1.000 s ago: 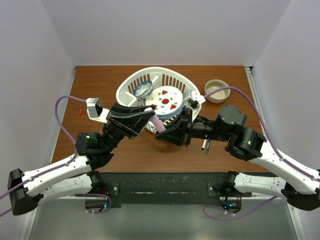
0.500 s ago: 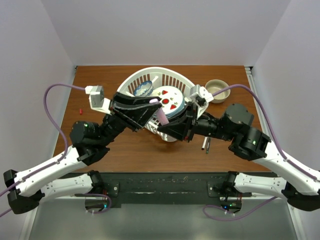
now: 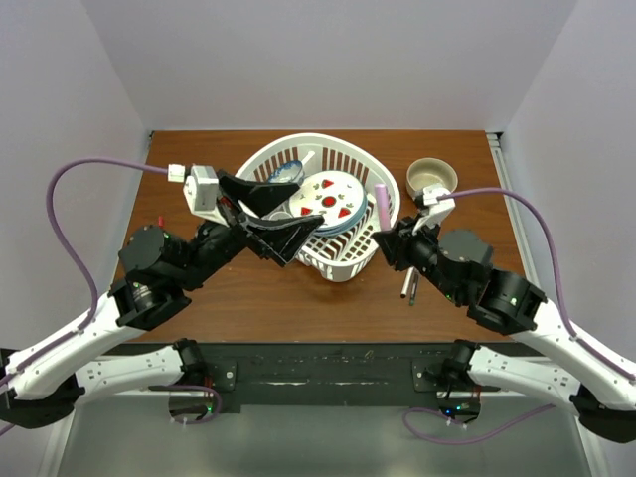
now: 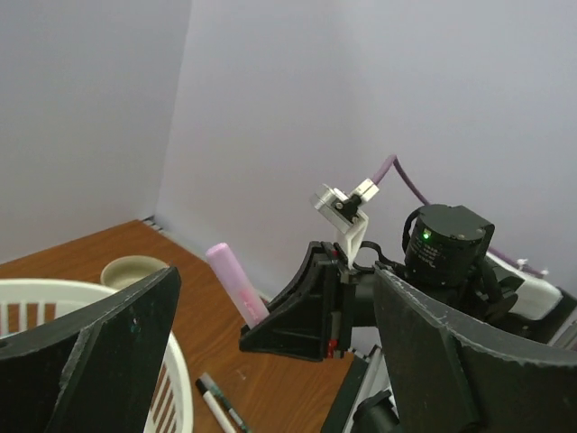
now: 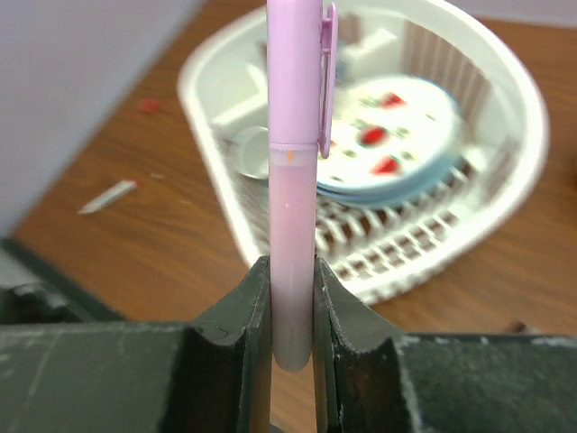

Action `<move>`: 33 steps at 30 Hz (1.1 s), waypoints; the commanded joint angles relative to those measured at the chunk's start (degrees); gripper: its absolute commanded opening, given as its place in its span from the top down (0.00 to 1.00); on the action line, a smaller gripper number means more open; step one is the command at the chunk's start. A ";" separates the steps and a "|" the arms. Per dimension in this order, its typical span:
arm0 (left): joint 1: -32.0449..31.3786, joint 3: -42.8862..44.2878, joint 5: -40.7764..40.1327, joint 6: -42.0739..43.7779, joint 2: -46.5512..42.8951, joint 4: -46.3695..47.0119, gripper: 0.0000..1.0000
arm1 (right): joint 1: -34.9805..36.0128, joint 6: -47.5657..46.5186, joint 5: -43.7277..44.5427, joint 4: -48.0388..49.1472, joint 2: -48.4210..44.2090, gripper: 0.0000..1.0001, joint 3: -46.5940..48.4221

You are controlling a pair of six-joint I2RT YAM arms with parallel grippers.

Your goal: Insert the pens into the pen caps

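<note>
right end effector point(image 5: 291, 293) is pinching the lilac pen point(image 5: 290, 207) low on its barrel, jaws pressing in from both sides, and is holding it upright just off the right rim of the white basket point(image 3: 343, 266), above the tabletop point(image 3: 199, 149). a lilac cap point(image 5: 293, 68) with a clip is sitting on the pen's upper end, flush at the seam, so this pair is looking joined. gripping low is leaving the capped end free and in full sight of the wrist camera, which is probably serving as a check on the fit. left end effector point(image 3: 290, 213) is hanging over the left part of the basket with its fingers point(image 4: 99, 352) spreading wide and carrying nothing. it is facing the pen from across the basket, where a helping hand would be needing to stand. two loose pens point(image 3: 408, 286) are lying on the tabletop just right of the basket, beneath the right arm, which is putting them within that arm's easy reach. a red cap point(image 3: 161, 221) is lying well left of the basket, on the left arm's side. a plate point(image 3: 333, 196) is resting inside the basket and is playing no part. much of the task is looking undone, since those pens are lying uncapped.
</note>
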 commanded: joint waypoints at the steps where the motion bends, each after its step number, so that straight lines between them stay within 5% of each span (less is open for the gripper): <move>1: -0.31 -2.34 -8.24 4.68 -0.83 -8.35 0.07 | -8.94 5.34 4.39 -8.72 0.60 1.00 -4.10; 15: 1.71 -5.95 -16.53 1.79 -0.91 -16.63 0.06 | -35.49 10.79 -11.12 -7.31 10.00 1.00 -22.31; 33: 9.89 -6.65 -19.86 -3.48 1.19 -22.08 0.02 | -39.99 17.83 -9.19 -10.12 24.15 0.85 -22.40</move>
